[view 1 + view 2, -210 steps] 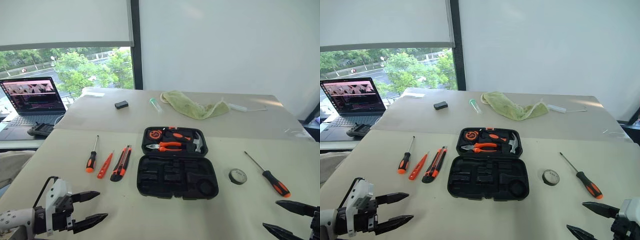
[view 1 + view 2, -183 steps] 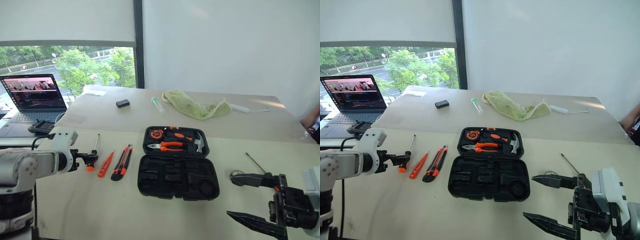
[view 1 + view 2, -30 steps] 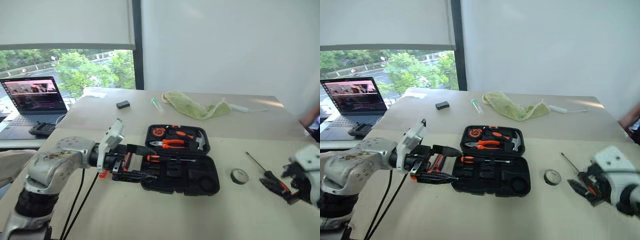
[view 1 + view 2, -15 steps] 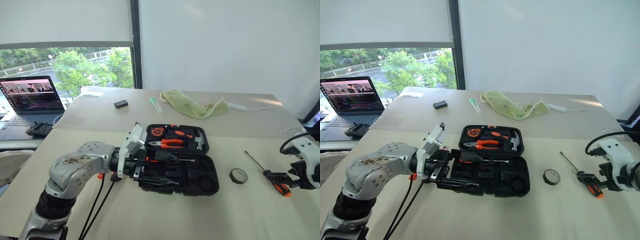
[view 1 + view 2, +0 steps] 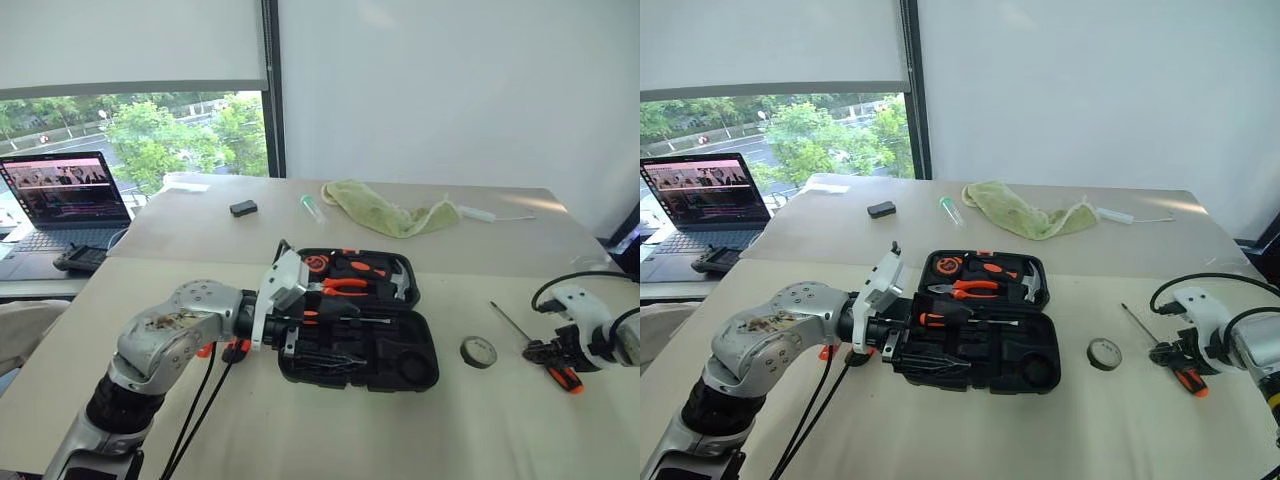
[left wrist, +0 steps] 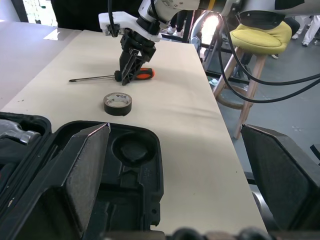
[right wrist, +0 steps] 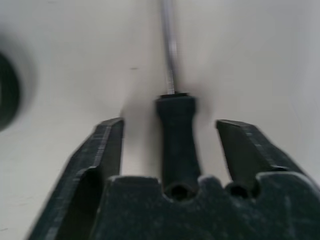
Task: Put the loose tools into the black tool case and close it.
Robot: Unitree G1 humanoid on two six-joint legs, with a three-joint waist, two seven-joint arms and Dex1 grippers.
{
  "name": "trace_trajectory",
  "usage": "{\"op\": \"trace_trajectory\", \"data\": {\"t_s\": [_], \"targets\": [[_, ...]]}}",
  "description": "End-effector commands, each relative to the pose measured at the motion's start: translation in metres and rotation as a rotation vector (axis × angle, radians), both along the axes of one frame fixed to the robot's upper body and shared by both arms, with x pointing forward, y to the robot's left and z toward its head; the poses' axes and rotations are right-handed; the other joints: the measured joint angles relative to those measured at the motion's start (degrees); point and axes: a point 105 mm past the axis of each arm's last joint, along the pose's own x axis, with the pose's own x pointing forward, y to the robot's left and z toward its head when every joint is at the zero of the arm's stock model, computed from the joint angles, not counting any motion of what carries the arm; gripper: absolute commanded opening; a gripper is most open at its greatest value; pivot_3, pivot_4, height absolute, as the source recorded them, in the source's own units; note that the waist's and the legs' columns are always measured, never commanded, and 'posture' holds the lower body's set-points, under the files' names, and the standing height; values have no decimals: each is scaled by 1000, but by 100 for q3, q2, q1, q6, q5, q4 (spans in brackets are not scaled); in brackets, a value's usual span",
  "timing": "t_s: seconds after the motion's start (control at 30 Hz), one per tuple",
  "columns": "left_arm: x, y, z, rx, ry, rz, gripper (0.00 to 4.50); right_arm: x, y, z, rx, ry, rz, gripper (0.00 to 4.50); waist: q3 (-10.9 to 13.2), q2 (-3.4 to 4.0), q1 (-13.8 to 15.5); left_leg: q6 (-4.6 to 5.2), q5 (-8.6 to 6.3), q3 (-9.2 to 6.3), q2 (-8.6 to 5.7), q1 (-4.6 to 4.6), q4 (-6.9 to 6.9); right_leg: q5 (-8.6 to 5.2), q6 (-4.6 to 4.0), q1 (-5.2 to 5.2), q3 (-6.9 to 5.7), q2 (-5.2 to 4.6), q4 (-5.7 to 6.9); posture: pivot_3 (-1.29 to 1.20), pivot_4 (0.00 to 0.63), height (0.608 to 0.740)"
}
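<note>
The black tool case lies open in the middle of the table, and one orange-and-black screwdriver rests across its lower half. My left gripper hovers open over that half, fingers wide apart and empty. On the right, a second screwdriver lies on the table. My right gripper is lowered over it, open, one finger on each side of the black handle with gaps between. The black tape roll sits between case and screwdriver. Orange bits of other tools peek from behind my left arm.
Orange pliers and a hammer sit in the case's far half. Further back lie a green cloth, a small black block and a white cable. A laptop stands at the far left. Beyond the table's right edge is a yellow stool.
My left gripper has slid right over the case, where one screwdriver from the left row now lies. My right gripper has dropped down over the right screwdriver's handle, its fingers narrower than before.
</note>
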Motion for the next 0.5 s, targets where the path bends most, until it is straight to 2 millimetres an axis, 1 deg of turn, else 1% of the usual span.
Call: {"op": "trace_trajectory", "data": {"t_s": [0.03,0.1,0.13,0.17,0.2,0.23,0.27,0.3,0.33,0.37,0.4,0.43,0.5], "targets": [[0,2,7,-22,-35,7,4500,1,-5,7,-41,-23,29,1708,0,0,-2,0,0,0,0,0,0,0,0,0,1,-1,0,0,150,740],[-1,3,5,-22,-29,9,4500,-1,1,14,-26,-49,60,1026,0,1,3,1,0,0,-1,1,1,1,1,1,1,-2,1,0,150,740],[-2,3,5,-28,-18,9,4500,-2,7,23,7,-102,94,669,0,1,4,1,-1,-1,0,1,1,0,1,1,0,-2,1,0,150,740],[-3,5,5,-34,-9,10,4500,-2,13,30,28,-141,119,534,-1,2,11,1,-1,-2,0,0,0,0,1,2,-1,-2,2,0,150,740],[-1,6,5,-41,-7,30,4500,-3,20,41,50,-183,140,521,-1,3,14,1,-1,-4,0,-3,-1,0,1,-1,-2,-2,2,0,150,740],[2,9,4,-43,-25,55,4500,-4,31,54,64,-222,175,521,1,9,7,1,-1,-5,1,-3,-1,0,1,-3,-4,-2,6,0,150,740],[6,12,3,-44,-53,87,4500,-5,45,69,72,-260,230,520,6,19,-2,1,-1,-4,1,-4,0,1,2,-4,-3,-3,6,0,150,740],[11,15,3,-57,-82,132,4500,-6,66,86,86,-299,313,520,9,40,-29,1,-1,-4,0,-5,0,3,4,-5,-2,-4,6,0,150,740],[16,20,7,-134,-75,179,4500,-5,95,100,113,-335,423,520,14,60,-67,2,-1,0,1,-1,0,6,6,-6,10,-3,8,0,150,740],[19,24,9,-192,-64,211,4500,-5,114,109,130,-354,495,520,16,64,-98,2,-2,3,2,8,-1,8,8,-6,25,-1,12,0,150,740],[20,33,7,-194,-59,230,4500,-2,141,115,150,-360,592,520,19,62,-143,1,-1,5,3,18,-4,9,6,-4,33,2,12,0,150,740],[20,40,6,-191,-52,247,4500,0,162,117,158,-356,670,520,24,56,-173,-1,0,4,9,28,-7,12,1,0,33,9,13,0,150,740],[15,57,7,-171,21,219,4500,5,203,116,158,-324,825,520,36,34,-213,-6,2,1,19,48,-18,16,-20,4,35,27,15,0,150,740]]}}
